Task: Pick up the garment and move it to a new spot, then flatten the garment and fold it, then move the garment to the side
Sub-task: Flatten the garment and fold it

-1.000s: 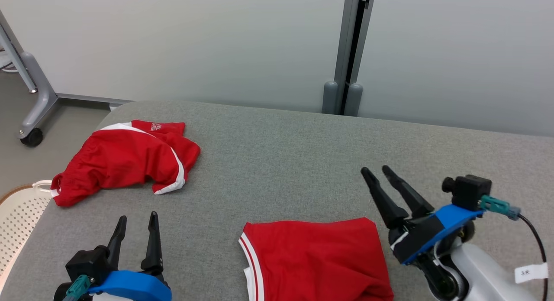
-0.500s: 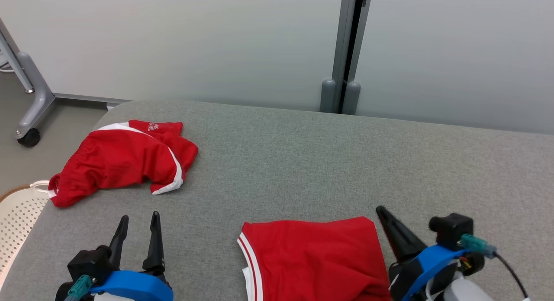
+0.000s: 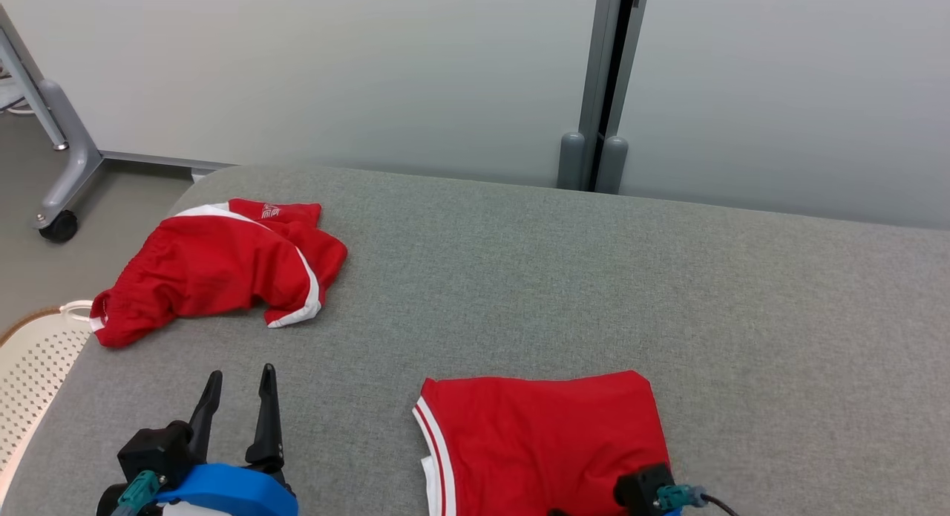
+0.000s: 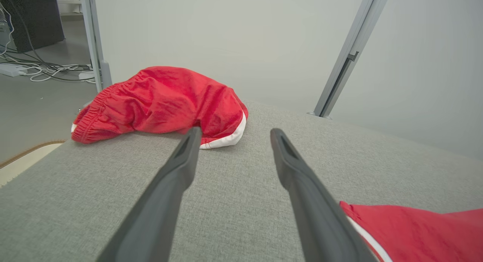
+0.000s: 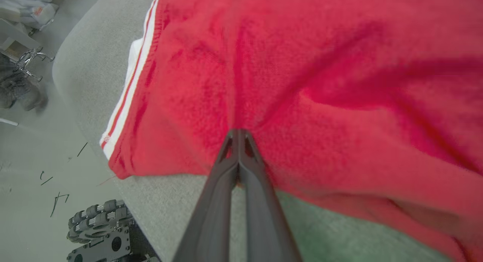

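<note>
Nearest the robot, the folded red garment lies flat on the grey table, at its near edge and slightly right of centre. Its white-striped edge faces the robot's left, and its straight far edge runs left to right across the table. The head view cuts off its near part, so its long axis cannot be settled there. In the right wrist view the right gripper has its two dark fingers pressed together, tips on the garment close to its near edge. Creases in the cloth converge on the tips, so they appear to pinch the fabric. The left gripper hovers over bare table at the near left, fingers spread apart, empty, and pointing away from the robot. In its wrist view, the left gripper aims at a second, crumpled red garment lying at the table's far left corner, well apart from the folded one. A white perforated basket stands beside the table's left edge.
</note>
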